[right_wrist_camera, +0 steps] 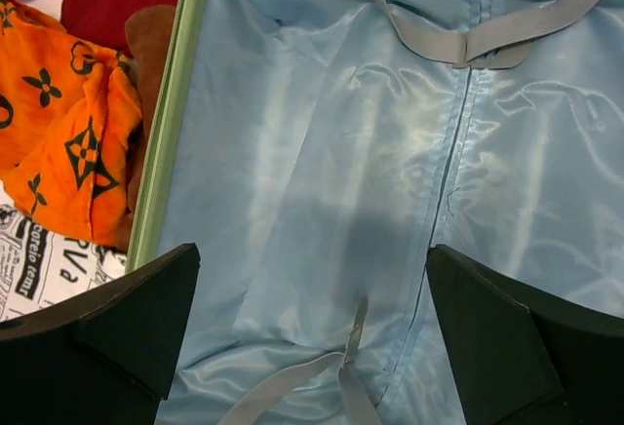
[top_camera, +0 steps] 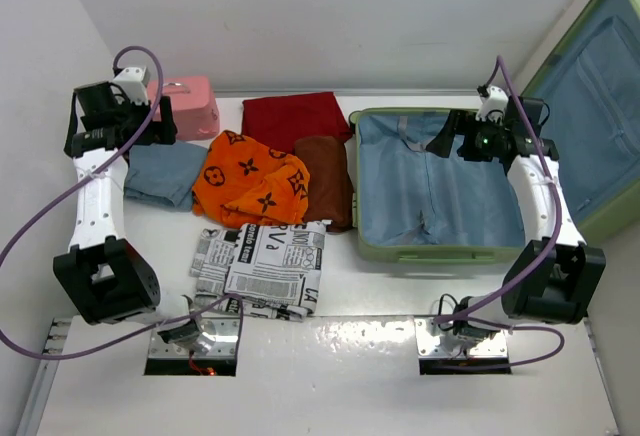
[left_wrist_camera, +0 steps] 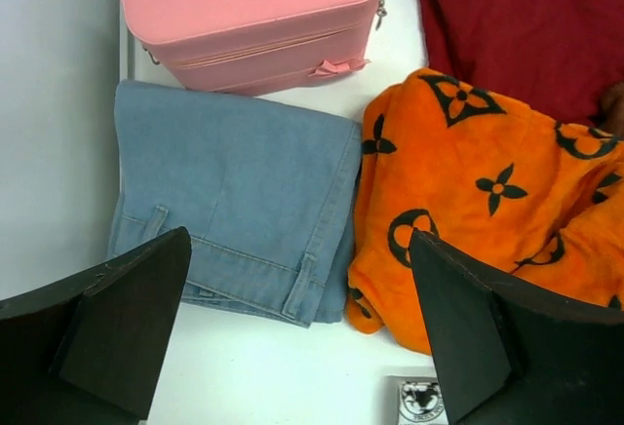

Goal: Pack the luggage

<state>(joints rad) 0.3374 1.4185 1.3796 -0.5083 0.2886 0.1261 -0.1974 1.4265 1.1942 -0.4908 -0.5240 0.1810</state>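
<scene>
- Your left pincer (left_wrist_camera: 300, 250) hangs over the far left of the worktop (top_camera: 400, 296), jaws wide apart and holding nothing. Under it you see folded blue jeans (top_camera: 165, 171), with a pink case (top_camera: 190, 106) just beyond them.
- Right of the jeans, an orange cloth (top_camera: 250, 181) with black flower marks lies bunched, its edge touching them.
- A dark red cloth (top_camera: 295, 118) lies at the far side, and a brown cloth (top_camera: 325, 176) sits right of the orange one, just beside the luggage's left rim.
- Nearer you, a newspaper-print cloth (top_camera: 262, 268) lies flat on the worktop.
- The luggage (top_camera: 420, 206) lies open on the right half of the worktop. Its blue lining is bare apart from grey straps, and its lid is raised at the far right.
- Your right pincer (right_wrist_camera: 312, 254) hovers above that lining, jaws spread wide, gripping nothing.
</scene>
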